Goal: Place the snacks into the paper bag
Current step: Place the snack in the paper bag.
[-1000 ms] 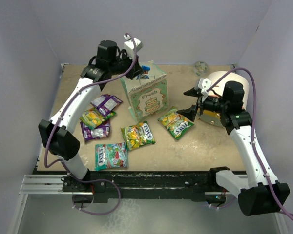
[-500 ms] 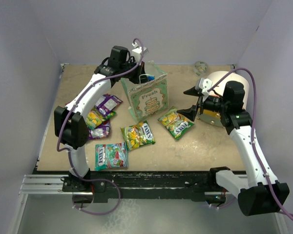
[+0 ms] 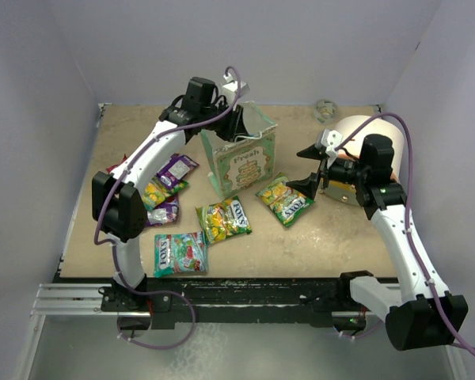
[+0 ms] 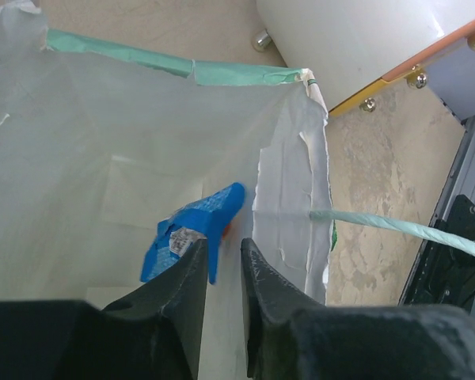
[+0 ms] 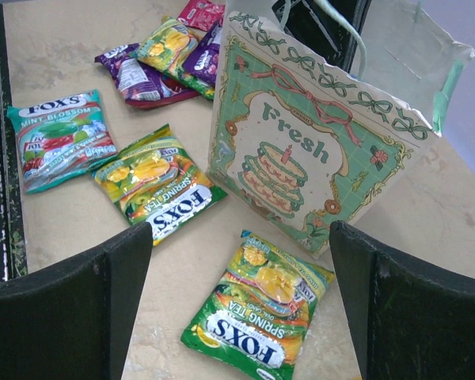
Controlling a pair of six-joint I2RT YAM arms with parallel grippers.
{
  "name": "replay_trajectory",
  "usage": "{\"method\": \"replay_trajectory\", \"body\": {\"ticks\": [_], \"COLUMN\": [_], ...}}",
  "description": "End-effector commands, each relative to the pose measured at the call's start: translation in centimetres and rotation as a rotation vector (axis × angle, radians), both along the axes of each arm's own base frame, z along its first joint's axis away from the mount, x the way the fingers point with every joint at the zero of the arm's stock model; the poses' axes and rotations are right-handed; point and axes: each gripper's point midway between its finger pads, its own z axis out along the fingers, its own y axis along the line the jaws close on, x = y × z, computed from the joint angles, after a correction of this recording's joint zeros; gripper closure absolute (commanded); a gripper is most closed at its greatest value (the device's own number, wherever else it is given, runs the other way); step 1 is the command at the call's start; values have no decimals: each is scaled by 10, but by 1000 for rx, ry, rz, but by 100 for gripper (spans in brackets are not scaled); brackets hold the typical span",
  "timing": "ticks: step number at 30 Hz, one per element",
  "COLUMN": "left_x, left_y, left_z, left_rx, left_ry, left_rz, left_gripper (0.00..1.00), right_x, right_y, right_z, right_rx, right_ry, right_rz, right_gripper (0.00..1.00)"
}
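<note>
Snacks (image 3: 224,218) lie flat on the table (image 3: 340,237), and I count seven there, with a red packet at the far left. At the left, crowded beside my left arm's links, are two purple packets (image 3: 176,168) with the left yellow-green packet (image 3: 150,190) overlapped between them. The teal-and-red packet (image 3: 180,253) sits nearest the front edge, and the middle yellow-green packet (image 3: 224,218) lies just right of it. The paper bag (image 3: 241,162) stands upright at mid-table, mouth open. Inside it the left gripper (image 4: 224,252) has its fingers nearly together, holding nothing; the eighth snack, the blue packet (image 4: 194,229), is let go in the bag beyond the fingertips. The right yellow-green packet (image 3: 285,199) lies just beside the bag. The right gripper (image 3: 299,166) hovers over it, fingers spread wide, holding nothing. The cylinder (image 3: 356,131) stands behind that gripper. Bare board runs from that packet to the front and right edges.
</note>
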Motion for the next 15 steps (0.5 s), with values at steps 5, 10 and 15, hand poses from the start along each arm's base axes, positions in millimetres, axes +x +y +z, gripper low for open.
{"method": "replay_trajectory", "body": {"ticks": [5,10,15], "left_x": [-1,-1,-3], "left_y": [3,13,29], "left_z": [46,64,86], "left_rx": [-20,14,67], "left_ry": [-163,-266,-405], "left_rz": [-47,-35,-7], "left_gripper": [61,51,39], "right_x": [-2,-1,1], "right_y": [1,2,1], "right_z": [11,10,9], "right_rx": [15,15,13], "right_ry": [-43,-39,-38], "right_rz": [19,21,14], "right_gripper": [6,5,5]}}
